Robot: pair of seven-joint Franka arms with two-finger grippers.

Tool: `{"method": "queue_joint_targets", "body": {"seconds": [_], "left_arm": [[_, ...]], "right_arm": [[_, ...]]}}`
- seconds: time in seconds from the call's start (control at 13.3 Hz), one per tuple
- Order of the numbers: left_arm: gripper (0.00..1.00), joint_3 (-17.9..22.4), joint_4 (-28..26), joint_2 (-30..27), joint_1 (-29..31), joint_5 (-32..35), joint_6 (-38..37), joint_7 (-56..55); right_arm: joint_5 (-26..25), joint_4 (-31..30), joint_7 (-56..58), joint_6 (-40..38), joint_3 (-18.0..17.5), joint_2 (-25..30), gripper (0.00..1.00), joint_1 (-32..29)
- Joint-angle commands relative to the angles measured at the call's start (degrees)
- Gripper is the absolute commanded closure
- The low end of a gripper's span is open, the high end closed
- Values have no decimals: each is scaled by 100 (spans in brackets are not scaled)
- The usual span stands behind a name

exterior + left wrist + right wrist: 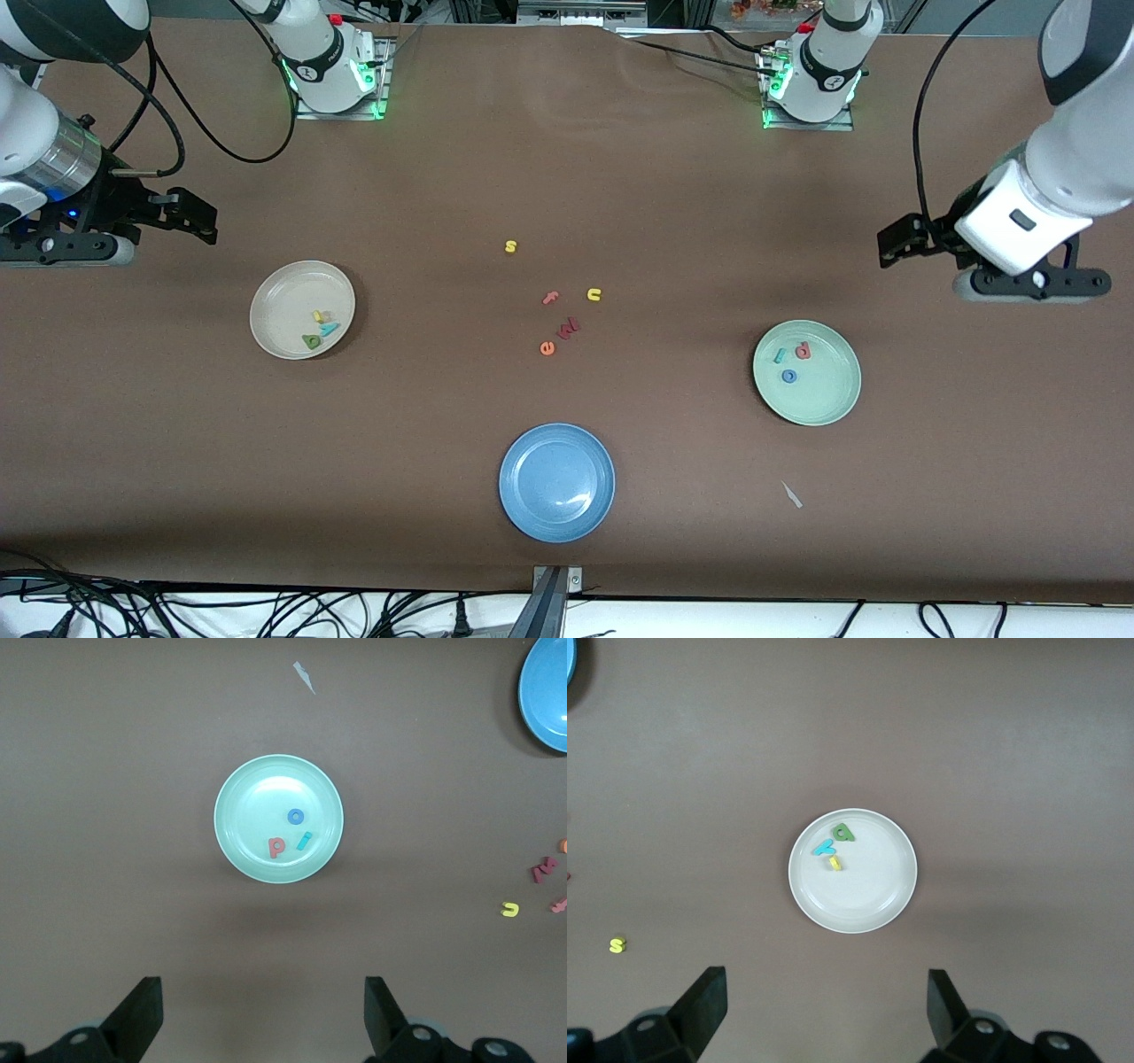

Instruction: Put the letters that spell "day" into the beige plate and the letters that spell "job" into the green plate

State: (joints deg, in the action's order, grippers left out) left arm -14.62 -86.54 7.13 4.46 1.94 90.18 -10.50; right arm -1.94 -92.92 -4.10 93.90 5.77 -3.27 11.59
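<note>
While both arms are raised at their own ends of the table, stock stands as follows.

Beige plate (302, 309), toward the right arm's end: holds the dark green "a" (311, 341), the teal "y" (330, 329) and the yellow "d" (320, 316), huddled together near the rim closest to the front camera. By my reckoning, "day" is complete.

Green plate (806, 372), toward the left arm's end: holds the teal "j" (780, 355), the red "b" (803, 351) and the blue "o" (788, 377), close together but apart. "Job" looks complete too.

Loose on the cloth between the plates, unwanted by either word: yellow "s" (510, 246), pink "f" (550, 298), yellow "u" (594, 294), a dark red letter (568, 329) and orange "e" (547, 348).

Blue plate (556, 481): nothing in it, nearest the front camera.

Left gripper (899, 241): fingers spread, carrying nothing, above the cloth beside the green plate.

Right gripper (190, 215): fingers spread, carrying nothing, above the cloth beside the beige plate. The left is still moving; the right appears parked clear, likely because nothing remains to fetch.
</note>
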Motion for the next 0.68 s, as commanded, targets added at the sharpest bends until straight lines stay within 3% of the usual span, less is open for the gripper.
{"method": "queue_joint_targets", "body": {"seconds": [0.0, 0.15, 0.6], "left_arm": [[0, 449, -979, -801, -269, -142, 588, 180], [0, 705, -1023, -897, -472, -133, 466, 749], [0, 706, -734, -670, -526, -186, 325, 734]], "right_arm": [[1, 11, -20, 14, -23, 19, 0, -17], [1, 11, -12, 14, -23, 19, 0, -17], [1, 11, -12, 14, -23, 19, 0, -17]]}}
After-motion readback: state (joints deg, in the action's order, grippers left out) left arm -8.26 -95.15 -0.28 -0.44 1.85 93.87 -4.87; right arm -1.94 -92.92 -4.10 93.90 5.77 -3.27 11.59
